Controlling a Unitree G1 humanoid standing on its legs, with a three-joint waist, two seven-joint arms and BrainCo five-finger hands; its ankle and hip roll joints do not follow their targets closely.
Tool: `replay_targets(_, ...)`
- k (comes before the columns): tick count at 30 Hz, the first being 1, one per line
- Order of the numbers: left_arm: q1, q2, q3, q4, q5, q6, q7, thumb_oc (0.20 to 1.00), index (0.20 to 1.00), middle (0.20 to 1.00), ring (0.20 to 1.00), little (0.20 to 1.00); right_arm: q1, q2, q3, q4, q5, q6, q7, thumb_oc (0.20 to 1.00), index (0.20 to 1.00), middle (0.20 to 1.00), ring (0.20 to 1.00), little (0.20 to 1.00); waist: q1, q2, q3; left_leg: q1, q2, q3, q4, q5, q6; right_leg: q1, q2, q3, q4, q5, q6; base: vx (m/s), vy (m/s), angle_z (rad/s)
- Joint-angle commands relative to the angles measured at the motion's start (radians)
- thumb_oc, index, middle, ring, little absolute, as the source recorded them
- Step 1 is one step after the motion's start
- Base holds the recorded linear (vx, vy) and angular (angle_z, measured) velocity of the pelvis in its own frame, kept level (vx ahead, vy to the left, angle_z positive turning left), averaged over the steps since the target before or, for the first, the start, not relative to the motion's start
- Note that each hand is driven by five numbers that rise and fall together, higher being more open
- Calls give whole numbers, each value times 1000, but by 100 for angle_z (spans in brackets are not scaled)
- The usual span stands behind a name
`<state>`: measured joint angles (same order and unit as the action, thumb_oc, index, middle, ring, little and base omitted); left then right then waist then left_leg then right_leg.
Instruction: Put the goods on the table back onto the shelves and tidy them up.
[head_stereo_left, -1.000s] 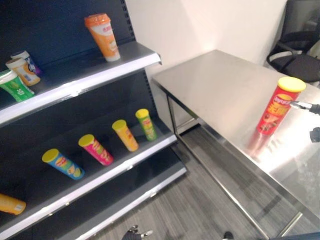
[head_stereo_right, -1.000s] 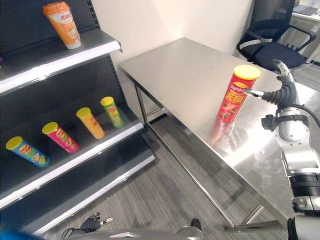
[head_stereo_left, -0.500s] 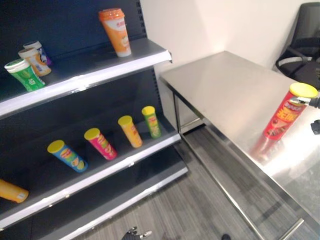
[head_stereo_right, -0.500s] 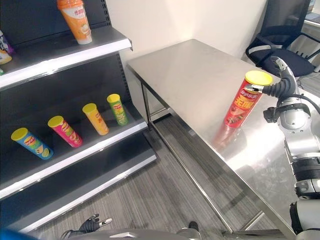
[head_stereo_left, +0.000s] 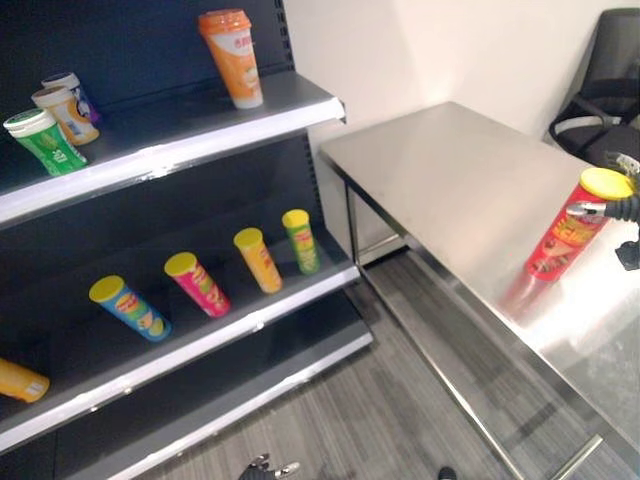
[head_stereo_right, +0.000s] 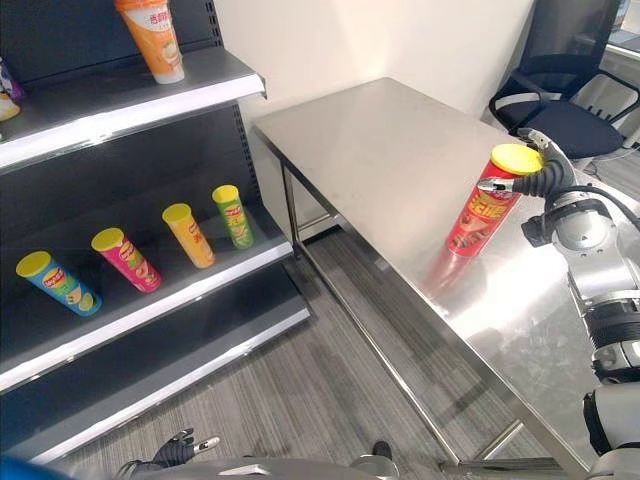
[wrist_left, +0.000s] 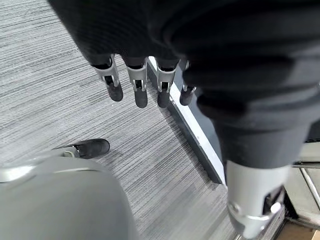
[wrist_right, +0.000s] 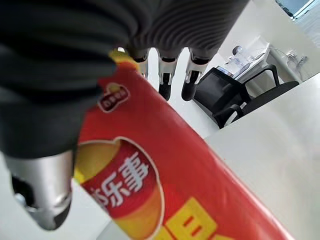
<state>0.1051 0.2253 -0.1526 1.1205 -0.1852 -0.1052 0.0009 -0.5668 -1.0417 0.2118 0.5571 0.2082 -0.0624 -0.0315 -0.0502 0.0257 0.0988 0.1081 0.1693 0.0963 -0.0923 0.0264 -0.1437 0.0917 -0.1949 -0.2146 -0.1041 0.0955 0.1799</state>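
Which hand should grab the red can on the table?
Right. The right hand is already at the red can, fingers open around its top. The left hand hangs low over the floor, far off.

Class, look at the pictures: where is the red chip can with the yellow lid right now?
The red chip can stands upright on the steel table, toward its right side, with the right hand around its top.

The right hand (wrist_right: 45, 90) sits against a red chip can (wrist_right: 165, 165). Its thumb lies along one side of the can and its straight, dark-tipped fingers (wrist_right: 165, 80) reach past the other. Beyond stand a black office chair (wrist_right: 235, 95) and the pale counter (wrist_right: 280, 130).
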Motion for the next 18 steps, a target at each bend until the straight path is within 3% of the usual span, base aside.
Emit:
replay_targets(1,-65,84,-40,45,-29,-20,-4,1000,1000,1000,1000,1000,-115,-23,52,30,49,-21,14,1000,1000,1000,1000,1000,9,-70,14,-4,9,29,14,-33,1,77,19,-33,64,-213,-24,0,0,0)
replay_targets(3,-67,84,-41,45,-29,-20,-6,1000,1000,1000,1000,1000,-118,-25,60,32,51,-21,22,1000,1000,1000,1000,1000,9,-71,15,-4,9,30,14,-33,0,77,20,-34,63,-213,-24,0,0,0)
replay_targets(4,-65,85,-40,44,-29,-20,-10,1000,1000,1000,1000,1000,-121,-28,70,38,54,-19,33,937,937,937,937,937,9,-72,14,-3,9,30,13,-33,0,78,20,-34,61,-212,-24,0,0,0)
replay_targets(5,-65,86,-40,43,-30,-20,-11,1000,1000,1000,1000,1000,-126,-30,77,43,53,-16,36,432,432,432,432,432,9,-72,14,-3,9,30,13,-33,-1,78,20,-34,61,-213,-23,0,0,0)
replay_targets(6,-65,86,-40,42,-30,-20,-11,1000,1000,1000,1000,1000,-127,-30,78,43,53,-17,37,200,200,200,200,200,9,-72,14,-3,9,30,13,-33,-1,78,20,-34,61,-213,-23,0,0,0)
replay_targets(16,-65,87,-35,41,-38,-20,-13,1000,1000,1000,1000,1000,-146,-32,90,54,43,-18,34,200,200,200,200,200,8,-72,16,0,11,31,15,-34,-1,80,21,-32,62,-214,-24,0,0,0)
replay_targets(18,-68,87,-22,43,-39,-18,-5,1000,1000,1000,1000,1000,-120,-36,42,-4,9,-25,-4,200,200,200,200,200,3,-71,15,3,12,33,15,-37,1,81,21,-31,65,-216,-24,0,0,0)
